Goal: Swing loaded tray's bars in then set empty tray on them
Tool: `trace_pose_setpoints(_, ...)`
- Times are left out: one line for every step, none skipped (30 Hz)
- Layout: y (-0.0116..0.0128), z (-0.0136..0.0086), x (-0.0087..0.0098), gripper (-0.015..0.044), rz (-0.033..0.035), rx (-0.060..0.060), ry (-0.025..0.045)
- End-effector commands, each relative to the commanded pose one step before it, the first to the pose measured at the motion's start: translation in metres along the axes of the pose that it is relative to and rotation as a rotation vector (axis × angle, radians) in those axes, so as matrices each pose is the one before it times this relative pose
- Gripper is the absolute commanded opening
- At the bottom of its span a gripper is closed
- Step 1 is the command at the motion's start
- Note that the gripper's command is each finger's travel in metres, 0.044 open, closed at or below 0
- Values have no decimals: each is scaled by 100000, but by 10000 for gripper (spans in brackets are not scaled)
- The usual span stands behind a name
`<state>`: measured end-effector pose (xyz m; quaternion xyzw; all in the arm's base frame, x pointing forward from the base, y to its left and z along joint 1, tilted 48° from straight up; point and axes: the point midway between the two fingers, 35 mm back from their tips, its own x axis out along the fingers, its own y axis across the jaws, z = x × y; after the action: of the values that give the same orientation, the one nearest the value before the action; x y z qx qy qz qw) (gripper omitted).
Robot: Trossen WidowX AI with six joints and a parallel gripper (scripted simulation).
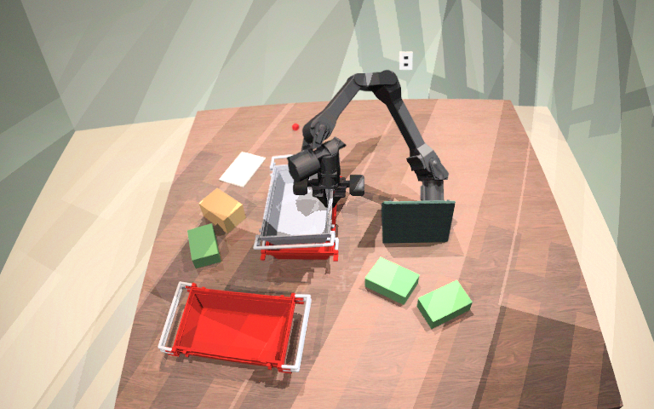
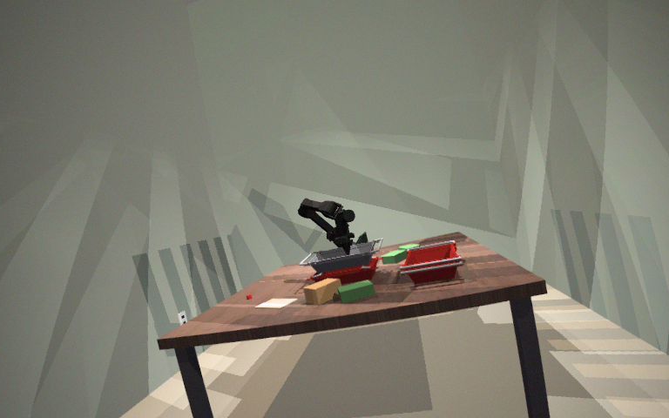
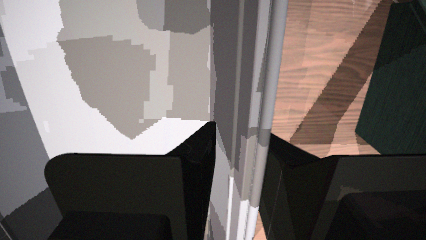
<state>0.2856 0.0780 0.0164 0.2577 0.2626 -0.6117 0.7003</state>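
The empty grey tray (image 1: 289,239) (image 2: 339,263) (image 3: 227,75) is over the red tray (image 1: 300,252) (image 2: 349,274), with its white wire bars out past its ends. My gripper (image 1: 331,202) (image 2: 348,252) (image 3: 229,129) is shut on the grey tray's right long wall. In the exterior view the two rims run about parallel; whether the trays touch is not clear. The grey tray hides the red tray's inside, its load and most of its bars. A short white piece (image 1: 336,244) shows at its near right corner, and no bar sticks out past its near end.
A second red tray (image 1: 239,331) (image 2: 434,274), empty with bars out, stands at the front left. An orange block (image 1: 221,207) (image 2: 321,291) and green block (image 1: 203,245) (image 2: 356,291) lie left. Two green blocks (image 1: 391,279) (image 1: 444,302) and a dark green panel (image 1: 416,222) (image 3: 397,95) stand right.
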Motion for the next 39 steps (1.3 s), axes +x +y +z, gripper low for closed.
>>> trace_pose_setpoints(-291,452,580,0,-2356,14,-874)
trace_pose_setpoints(0,0,0,0,0,0,0)
trace_pose_setpoints(0,0,0,0,0,0,0)
trace_pose_setpoints(0,0,0,0,0,0,0)
trace_pose_setpoints(0,0,0,0,0,0,0)
trace_pose_setpoints(0,0,0,0,0,0,0)
trace_pose_setpoints(0,0,0,0,0,0,0)
trace_pose_setpoints(0,0,0,0,0,0,0)
trace_pose_setpoints(0,0,0,0,0,0,0)
trace_pose_setpoints(0,0,0,0,0,0,0)
trace_pose_setpoints(0,0,0,0,0,0,0)
trace_pose_setpoints(0,0,0,0,0,0,0)
trace_pose_setpoints(0,0,0,0,0,0,0)
trace_pose_setpoints(268,-424,-538,0,2274,-22,847)
trace_pose_setpoints(-17,30,77,0,-96,2,-39)
trace_pose_setpoints(-25,44,114,0,-142,2,-58)
trace_pose_setpoints(-36,61,155,0,-195,3,-79)
trace_pose_setpoints(-40,67,172,0,-217,3,-87)
trace_pose_setpoints(-46,75,193,0,-244,3,-98)
trace_pose_setpoints(-54,85,217,0,-277,3,-110)
trace_pose_setpoints(-61,94,239,0,-306,3,-121)
trace_pose_setpoints(-66,98,250,0,-322,3,-126)
trace_pose_setpoints(-54,79,201,0,-260,2,-101)
trace_pose_setpoints(-34,48,122,0,-158,1,-61)
trace_pose_setpoints(-11,16,41,0,-53,0,-20)
trace_pose_setpoints(0,0,0,0,0,0,0)
trace_pose_setpoints(0,0,0,0,0,0,0)
trace_pose_setpoints(0,0,0,0,0,0,0)
trace_pose_setpoints(0,0,0,0,0,0,0)
trace_pose_setpoints(0,0,0,0,0,0,0)
trace_pose_setpoints(0,0,0,0,0,0,0)
trace_pose_setpoints(0,0,0,0,0,0,0)
trace_pose_setpoints(0,0,0,0,0,0,0)
trace_pose_setpoints(0,0,0,0,0,0,0)
trace_pose_setpoints(0,0,0,0,0,0,0)
trace_pose_setpoints(0,0,0,0,0,0,0)
trace_pose_setpoints(0,0,0,0,0,0,0)
trace_pose_setpoints(0,0,0,0,0,0,0)
trace_pose_setpoints(0,0,0,0,0,0,0)
